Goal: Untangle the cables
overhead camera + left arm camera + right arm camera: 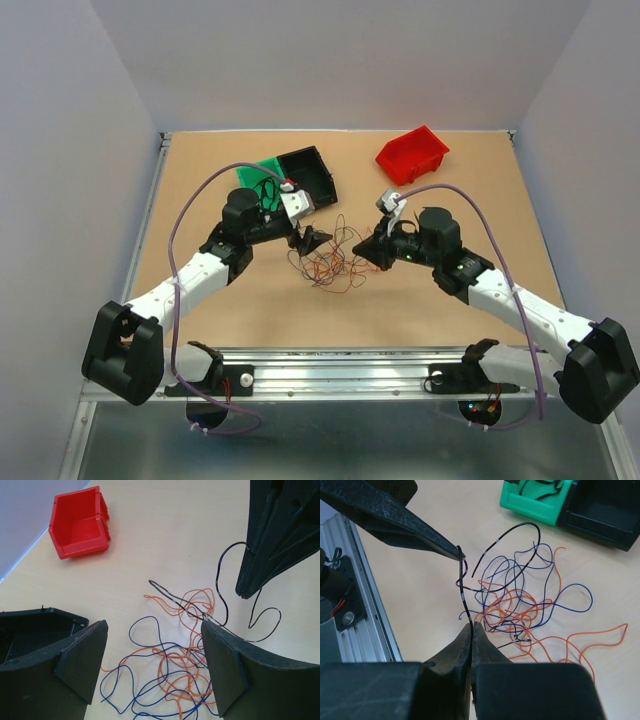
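Note:
The cables (330,262) lie as a loose tangle of thin orange, blue and black wires on the tan table between my two grippers. My left gripper (154,627) stands open over the pile, and orange and blue loops (170,665) show between its fingers (82,660). My right gripper (472,626) is shut on one black wire (462,587). That wire rises from its tips to the tip of the left gripper's finger (395,520) and loops over the tangle (520,610). In the left wrist view the right gripper (250,587) hangs at the upper right with the black wire (220,575) curling below it.
A black bin (310,172) and a green bin (262,172) stand behind the left gripper, and the green one holds some black wire. A red bin (412,152) stands at the back right. A metal rail (340,365) runs along the near edge.

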Robot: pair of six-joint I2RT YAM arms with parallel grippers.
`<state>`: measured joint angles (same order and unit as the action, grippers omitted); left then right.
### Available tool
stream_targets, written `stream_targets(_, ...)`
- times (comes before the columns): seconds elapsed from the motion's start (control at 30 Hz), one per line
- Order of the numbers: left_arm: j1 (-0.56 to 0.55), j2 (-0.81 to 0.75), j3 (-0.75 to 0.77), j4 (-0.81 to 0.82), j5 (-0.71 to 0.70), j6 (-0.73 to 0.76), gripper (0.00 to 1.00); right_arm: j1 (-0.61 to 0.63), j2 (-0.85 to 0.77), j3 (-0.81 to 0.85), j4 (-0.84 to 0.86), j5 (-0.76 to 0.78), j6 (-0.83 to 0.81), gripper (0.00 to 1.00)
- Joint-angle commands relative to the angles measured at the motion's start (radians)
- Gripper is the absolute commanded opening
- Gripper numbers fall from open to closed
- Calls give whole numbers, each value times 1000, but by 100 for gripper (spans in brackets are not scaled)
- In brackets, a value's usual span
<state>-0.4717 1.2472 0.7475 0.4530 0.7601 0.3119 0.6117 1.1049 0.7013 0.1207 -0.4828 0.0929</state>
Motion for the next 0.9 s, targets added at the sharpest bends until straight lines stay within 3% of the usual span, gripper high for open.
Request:
stream_targets(0.0, -1, -29, -8, 65, 119, -14, 87, 23, 9, 4, 66, -33, -28, 1)
stream_targets(0.3, -1, 11, 15, 12, 298, 27, 87, 52, 55, 33, 76, -23, -38, 1)
stream_targets(0.87, -16, 126, 90, -89, 246, 66, 83, 79, 61, 32, 137, 3, -33, 1)
